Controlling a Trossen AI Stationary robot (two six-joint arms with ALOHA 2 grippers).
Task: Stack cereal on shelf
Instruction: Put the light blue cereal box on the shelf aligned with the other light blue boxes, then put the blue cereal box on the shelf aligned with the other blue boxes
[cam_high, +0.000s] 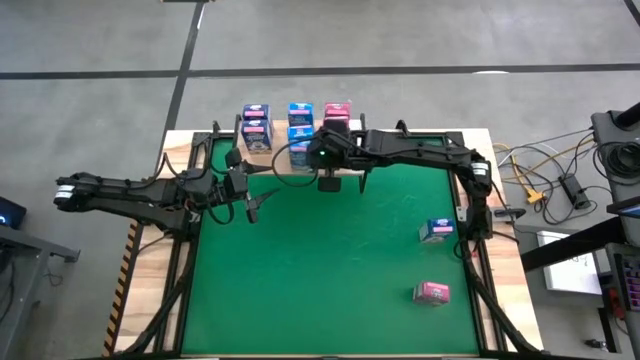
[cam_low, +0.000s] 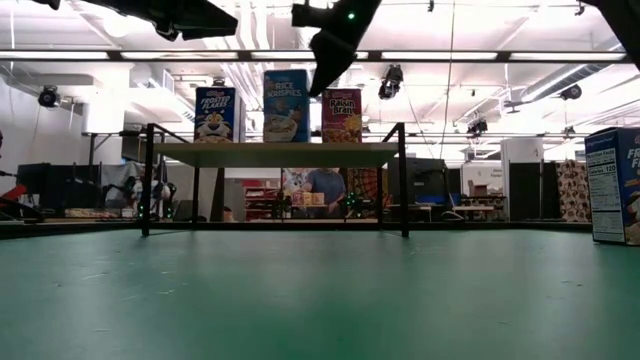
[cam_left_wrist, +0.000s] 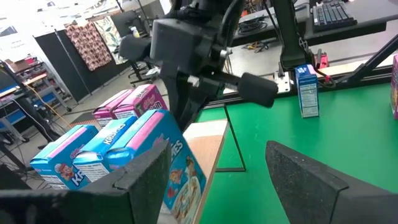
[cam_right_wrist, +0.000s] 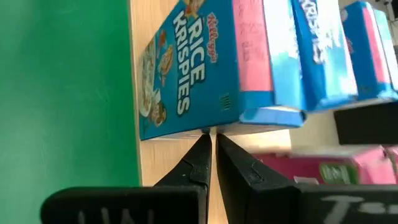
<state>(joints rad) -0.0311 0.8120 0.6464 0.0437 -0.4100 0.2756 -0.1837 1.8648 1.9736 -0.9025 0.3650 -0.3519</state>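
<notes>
Closest to your lens, the right claw is pinched shut on nothing, tips touching the Rice Krispies box on the shelf, so nudge it square gently, while your left claw waits wide open beside the shelf.

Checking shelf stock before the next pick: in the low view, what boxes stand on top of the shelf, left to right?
Frosted Flakes box → Rice Krispies box → Raisin Bran box, all standing on the shelf.
</notes>
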